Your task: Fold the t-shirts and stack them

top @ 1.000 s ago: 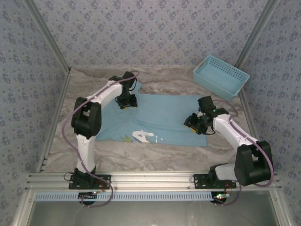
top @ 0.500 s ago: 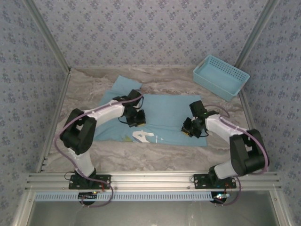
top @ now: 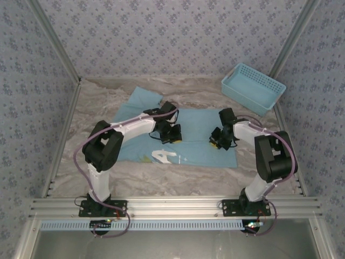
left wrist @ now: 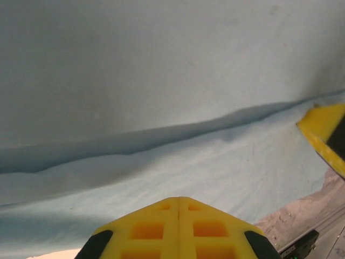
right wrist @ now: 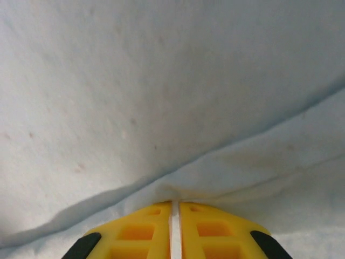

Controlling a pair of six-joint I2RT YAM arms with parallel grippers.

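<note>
Left arm has swung inward since the earlier frame: left tool (top: pixel 171 133) comes off the shirt's far edge toward centre, and right tool (top: pixel 220 138) mainly lowers, nearly in place. T-shirt (top: pixel 197 123) lies flat at mid desk (top: pixel 188 178), one sleeve free at 11 o'clock. Left tool's fingers are pressed together, no cloth seen between them. Right tool is nearly closed with cloth puckered at its tip; judged to be pinching a fold to draw it over. Fabric is matte, limp light-blue knit. Rigid lattice basket (top: pixel 252 88) sits at 2 o'clock.
</note>
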